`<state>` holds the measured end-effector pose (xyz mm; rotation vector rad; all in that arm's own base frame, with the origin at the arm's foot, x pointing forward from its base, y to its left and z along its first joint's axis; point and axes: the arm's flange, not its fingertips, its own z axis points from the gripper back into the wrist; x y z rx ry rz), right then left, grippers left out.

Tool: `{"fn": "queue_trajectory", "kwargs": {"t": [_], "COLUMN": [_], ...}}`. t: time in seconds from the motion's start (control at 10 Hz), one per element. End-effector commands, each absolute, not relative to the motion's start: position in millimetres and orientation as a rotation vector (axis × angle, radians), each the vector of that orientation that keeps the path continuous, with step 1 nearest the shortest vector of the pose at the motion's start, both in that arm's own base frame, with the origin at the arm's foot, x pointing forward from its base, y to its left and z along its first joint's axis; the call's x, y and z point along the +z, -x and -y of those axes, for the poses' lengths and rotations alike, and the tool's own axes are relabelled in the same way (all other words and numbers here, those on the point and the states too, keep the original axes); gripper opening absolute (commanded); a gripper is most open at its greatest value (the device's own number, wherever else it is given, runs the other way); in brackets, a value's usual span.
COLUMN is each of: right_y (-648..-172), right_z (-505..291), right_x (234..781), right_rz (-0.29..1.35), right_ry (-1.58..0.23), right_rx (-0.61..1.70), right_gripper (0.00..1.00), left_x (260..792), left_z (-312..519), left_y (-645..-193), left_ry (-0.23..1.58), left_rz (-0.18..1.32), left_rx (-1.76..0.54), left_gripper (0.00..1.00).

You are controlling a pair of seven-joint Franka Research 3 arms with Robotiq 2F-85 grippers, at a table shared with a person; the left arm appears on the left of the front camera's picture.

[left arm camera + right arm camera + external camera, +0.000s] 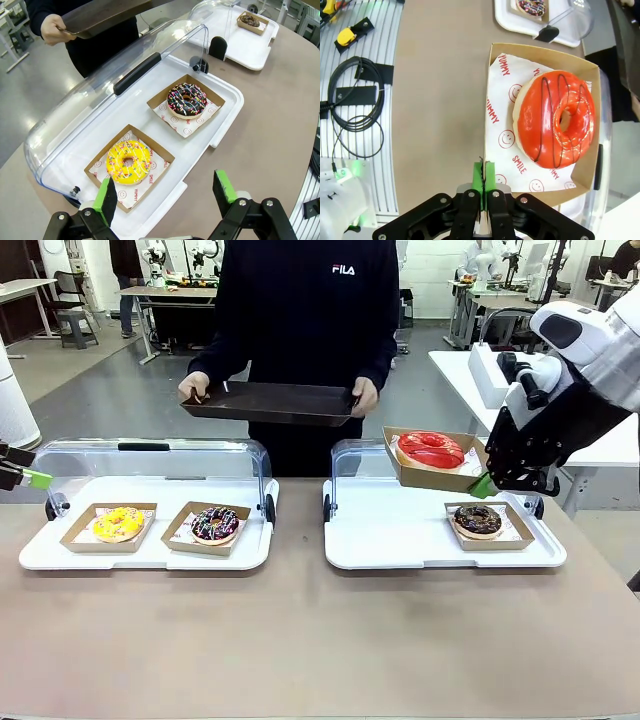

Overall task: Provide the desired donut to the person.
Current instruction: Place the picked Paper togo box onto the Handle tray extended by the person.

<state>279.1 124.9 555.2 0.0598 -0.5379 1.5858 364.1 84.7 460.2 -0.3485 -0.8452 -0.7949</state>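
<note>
one red-glazed ring donut point(431, 449) in its brown cardboard box point(430, 478) hangs above the counter point(300, 640), held only by one wall pinched in the right tool point(484, 485); it could tilt and slide before reaching the dark tray point(270, 403) of the person point(300, 320).

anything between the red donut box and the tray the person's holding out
Only the right case's open clear lid, standing at the far edge beside the lifted red donut box, which looks about level with its top. The rest of the way to the person's dark tray looks free.
</note>
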Motion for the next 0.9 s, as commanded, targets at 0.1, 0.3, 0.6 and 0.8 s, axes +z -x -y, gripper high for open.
{"fn": "queue_trajectory", "kwargs": {"t": [0.1,0.3,0.6,0.8], "right_y": [-282.6,-282.6,-282.6,-282.6], "right_z": [-126.3,-126.3,-126.3,-126.3], "right_x": [551.0,551.0,551.0,551.0], "right_rz": [0.542,0.542,0.542,0.542], "right_ry": [-0.046,-0.046,-0.046,-0.046], "right_rx": [1.583,1.583,1.583,1.583], "right_gripper": [0.0,0.0,0.0,0.0], "left_x": [457.2,457.2,457.2,457.2], "left_z": [-87.3,-87.3,-87.3,-87.3], "left_y": [-364.6,-364.6,-364.6,-364.6], "left_ry": [0.357,0.357,0.357,0.357], "left_rz": [0.86,0.86,0.86,0.86], "left_rx": [-0.812,-0.812,-0.812,-0.812], "left_gripper": [1.0,1.0,1.0,1.0]}}
